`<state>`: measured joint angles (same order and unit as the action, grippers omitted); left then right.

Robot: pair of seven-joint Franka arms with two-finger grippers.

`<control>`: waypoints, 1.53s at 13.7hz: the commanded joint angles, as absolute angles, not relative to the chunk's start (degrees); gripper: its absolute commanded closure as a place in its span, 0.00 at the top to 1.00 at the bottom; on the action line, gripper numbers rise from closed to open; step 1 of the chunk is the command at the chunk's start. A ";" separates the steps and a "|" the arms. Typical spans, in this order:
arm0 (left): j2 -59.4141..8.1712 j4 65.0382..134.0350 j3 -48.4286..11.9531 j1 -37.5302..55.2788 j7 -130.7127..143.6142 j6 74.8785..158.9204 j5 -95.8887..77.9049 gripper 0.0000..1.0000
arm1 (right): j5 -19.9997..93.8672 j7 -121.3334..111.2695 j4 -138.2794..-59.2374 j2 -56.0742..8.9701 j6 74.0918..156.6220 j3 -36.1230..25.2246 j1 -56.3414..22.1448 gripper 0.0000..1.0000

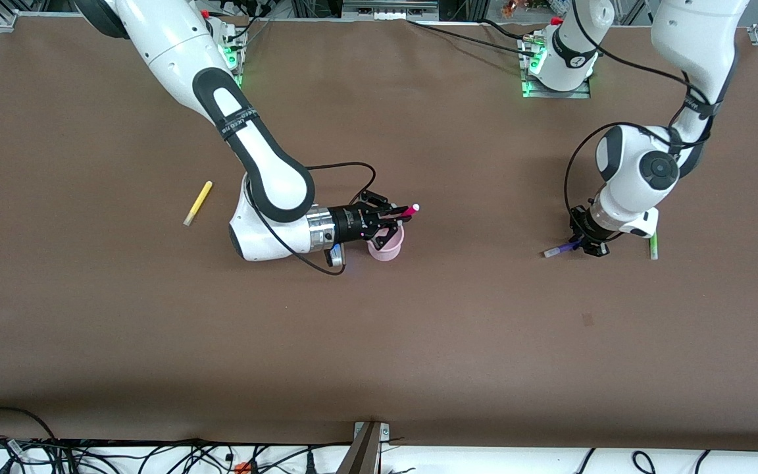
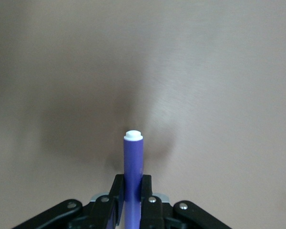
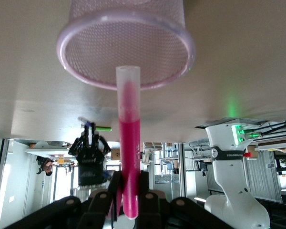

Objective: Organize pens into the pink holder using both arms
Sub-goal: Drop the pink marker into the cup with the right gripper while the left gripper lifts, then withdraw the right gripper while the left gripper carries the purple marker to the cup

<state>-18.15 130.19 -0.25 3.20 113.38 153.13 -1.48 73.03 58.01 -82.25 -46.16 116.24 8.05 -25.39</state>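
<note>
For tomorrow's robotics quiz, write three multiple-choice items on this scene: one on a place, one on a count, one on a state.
1. Where is the green pen?
A. In the cup
B. On the table beside the left pincer
C. In the right pincer

2. How many pens lie loose on the table?
A. Two
B. Three
C. Four

3. What does the right pincer hold?
A. Nothing
B. The cup
C. The magenta pen

Answers:
1 B, it lies flat by the left pincer.
2 A, green and yellow pen; the purple pen is gripped.
3 C, shut on the magenta pen over the cup.
</note>
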 commanded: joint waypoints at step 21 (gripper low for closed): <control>-32.67 83.43 -9.14 35.23 133.84 117.01 39.25 0.00 | 18.13 20.95 -87.88 -11.63 93.79 -14.75 -24.26 1.00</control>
